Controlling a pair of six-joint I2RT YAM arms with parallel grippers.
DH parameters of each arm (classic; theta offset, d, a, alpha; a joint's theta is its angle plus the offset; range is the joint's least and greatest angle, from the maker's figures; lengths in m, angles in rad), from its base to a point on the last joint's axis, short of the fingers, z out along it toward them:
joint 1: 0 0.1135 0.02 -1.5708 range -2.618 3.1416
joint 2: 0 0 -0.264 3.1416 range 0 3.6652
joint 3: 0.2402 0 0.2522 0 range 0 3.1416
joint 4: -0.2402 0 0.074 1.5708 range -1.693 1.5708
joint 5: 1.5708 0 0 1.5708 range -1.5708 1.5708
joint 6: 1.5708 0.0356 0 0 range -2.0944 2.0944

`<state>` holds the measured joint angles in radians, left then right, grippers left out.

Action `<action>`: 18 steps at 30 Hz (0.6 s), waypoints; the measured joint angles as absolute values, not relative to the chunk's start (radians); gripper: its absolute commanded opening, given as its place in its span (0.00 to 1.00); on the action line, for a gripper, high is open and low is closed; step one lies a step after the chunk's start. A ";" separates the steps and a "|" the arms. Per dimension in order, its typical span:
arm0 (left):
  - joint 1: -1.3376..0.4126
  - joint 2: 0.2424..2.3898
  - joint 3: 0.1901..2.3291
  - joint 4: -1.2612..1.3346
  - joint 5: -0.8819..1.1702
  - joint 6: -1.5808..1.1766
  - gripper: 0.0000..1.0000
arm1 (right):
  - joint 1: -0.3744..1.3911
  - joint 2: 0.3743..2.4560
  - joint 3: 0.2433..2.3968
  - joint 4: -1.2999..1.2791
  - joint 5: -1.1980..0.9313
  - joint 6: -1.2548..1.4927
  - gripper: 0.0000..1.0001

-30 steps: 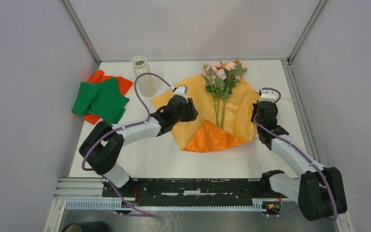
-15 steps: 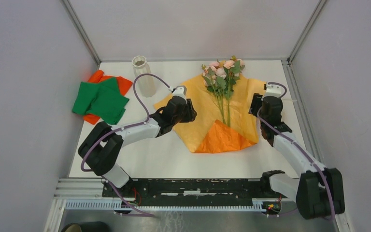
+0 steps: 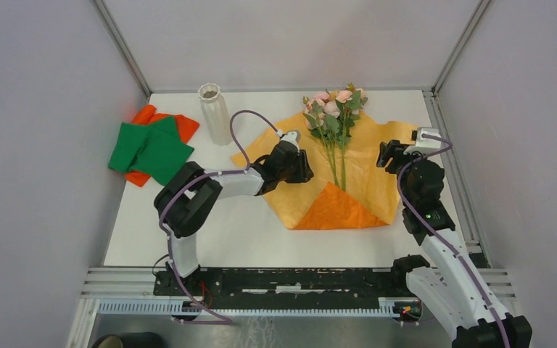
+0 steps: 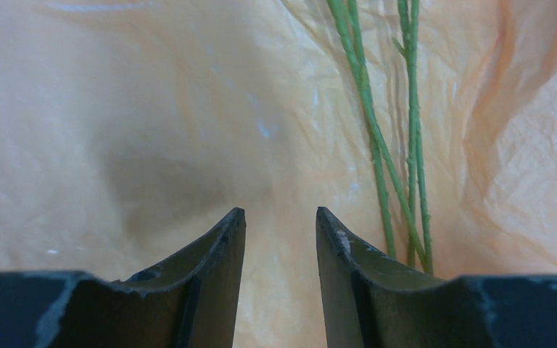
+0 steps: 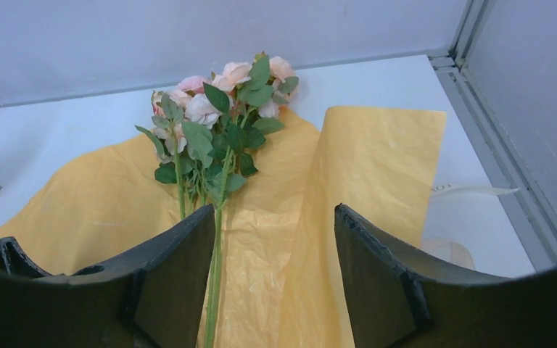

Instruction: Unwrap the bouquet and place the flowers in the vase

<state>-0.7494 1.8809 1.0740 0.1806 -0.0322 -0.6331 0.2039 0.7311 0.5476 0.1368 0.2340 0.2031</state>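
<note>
We see the flowers (image 3: 336, 119) lying on the opened orange paper (image 3: 366, 163) on the counter (image 3: 261, 239), the vase (image 3: 215, 116) upright near its left edge. Both our left gripper (image 4: 281, 214), beside the stems (image 4: 366, 109), and right gripper (image 5: 274, 212) have jaws apart, empty.

One whitish ribbed vase (image 3: 214, 116), one orange paper sheet (image 3: 366, 170), one bunch of pink flowers (image 3: 333, 109) and two cloths, a green cloth (image 3: 149, 148) and an orange cloth (image 3: 183, 125), share the tabletop (image 3: 210, 232) with two grippers: left gripper (image 4: 281, 217), right gripper (image 5: 274, 214).
</note>
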 measured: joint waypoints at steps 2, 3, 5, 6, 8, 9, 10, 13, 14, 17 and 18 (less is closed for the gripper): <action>-0.772 1.892 1.074 0.192 -0.009 -0.648 0.47 | 0.204 0.759 0.548 0.137 0.218 0.202 0.68; -0.795 1.893 1.073 0.192 -0.007 -0.655 0.47 | 0.204 0.775 0.548 0.138 0.212 0.203 0.68; -0.856 1.884 1.068 0.199 -0.009 -0.667 0.47 | 0.204 0.823 0.548 0.138 0.197 0.204 0.67; -0.896 1.873 1.057 0.204 -0.017 -0.674 0.47 | 0.204 0.844 0.547 0.139 0.189 0.204 0.68; -0.978 1.835 1.030 0.199 -0.022 -0.687 0.47 | 0.204 0.875 0.541 0.146 0.175 0.205 0.68; -1.014 1.814 1.019 0.193 -0.022 -0.694 0.47 | 0.204 0.882 0.537 0.150 0.172 0.205 0.67; -1.049 1.791 1.005 0.191 -0.021 -0.699 0.47 | 0.206 0.892 0.531 0.156 0.167 0.208 0.67; -1.112 1.729 0.967 0.189 -0.018 -0.720 0.47 | 0.207 0.912 0.526 0.166 0.162 0.208 0.67; -1.127 1.716 0.957 0.190 -0.018 -0.729 0.47 | 0.207 0.920 0.526 0.170 0.162 0.208 0.67; -1.179 1.699 0.925 0.189 -0.022 -0.759 0.47 | 0.208 0.936 0.526 0.176 0.160 0.208 0.67; -1.194 1.699 0.915 0.188 -0.022 -0.767 0.47 | 0.208 0.941 0.526 0.179 0.160 0.209 0.67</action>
